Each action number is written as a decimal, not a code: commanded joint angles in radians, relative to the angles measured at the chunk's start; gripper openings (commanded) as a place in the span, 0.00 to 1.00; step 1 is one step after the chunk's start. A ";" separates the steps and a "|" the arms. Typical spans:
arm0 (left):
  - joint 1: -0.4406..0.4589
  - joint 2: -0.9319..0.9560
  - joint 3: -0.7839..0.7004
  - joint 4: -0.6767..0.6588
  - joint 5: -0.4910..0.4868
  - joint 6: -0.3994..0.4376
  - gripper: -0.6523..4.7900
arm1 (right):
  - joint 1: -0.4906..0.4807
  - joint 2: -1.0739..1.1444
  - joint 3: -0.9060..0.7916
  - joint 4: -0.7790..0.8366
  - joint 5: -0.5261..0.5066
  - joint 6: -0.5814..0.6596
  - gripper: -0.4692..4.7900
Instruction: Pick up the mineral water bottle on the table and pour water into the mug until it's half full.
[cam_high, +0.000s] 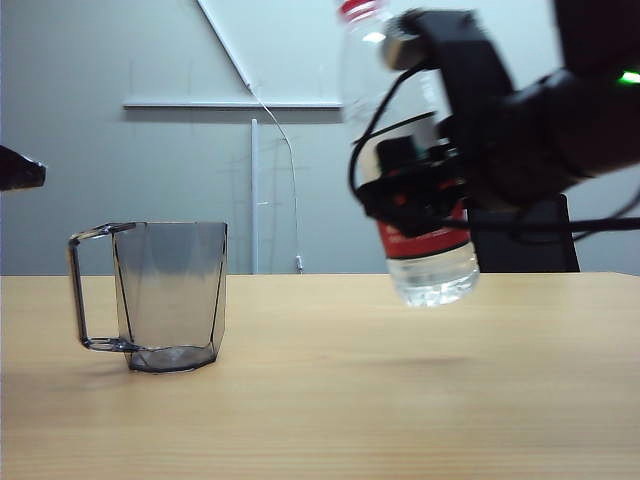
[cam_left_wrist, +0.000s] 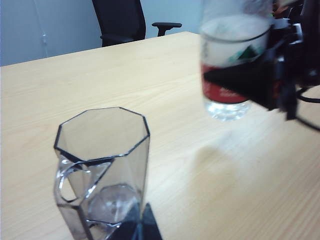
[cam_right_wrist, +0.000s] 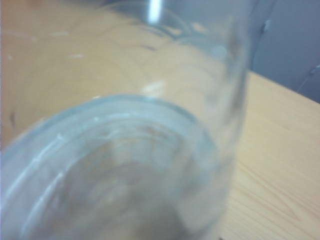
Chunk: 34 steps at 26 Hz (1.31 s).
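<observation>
At the far left edge of the exterior view, a dark tip of the left gripper (cam_high: 20, 168) hangs above the table (cam_high: 330, 400); whether its jaws are apart or together cannot be told. Right of it the grey mug (cam_high: 170, 297) stands upright on the wood, handle pointing left, with no water visible inside. Well to the right, the right gripper (cam_high: 420, 190) is clamped around the labelled middle of the bottle (cam_high: 432, 270), holding it clear of the tabletop, slightly tilted, its red neck ring topmost.
</observation>
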 joint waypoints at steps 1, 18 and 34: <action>0.008 0.002 0.002 0.009 0.008 -0.003 0.12 | 0.023 -0.005 0.091 -0.127 -0.002 -0.094 0.54; 0.155 0.002 0.002 0.009 0.012 -0.003 0.12 | 0.024 0.121 0.410 -0.480 0.025 -0.468 0.48; 0.180 0.002 0.002 0.009 0.012 -0.003 0.12 | 0.029 0.121 0.411 -0.480 0.159 -0.804 0.48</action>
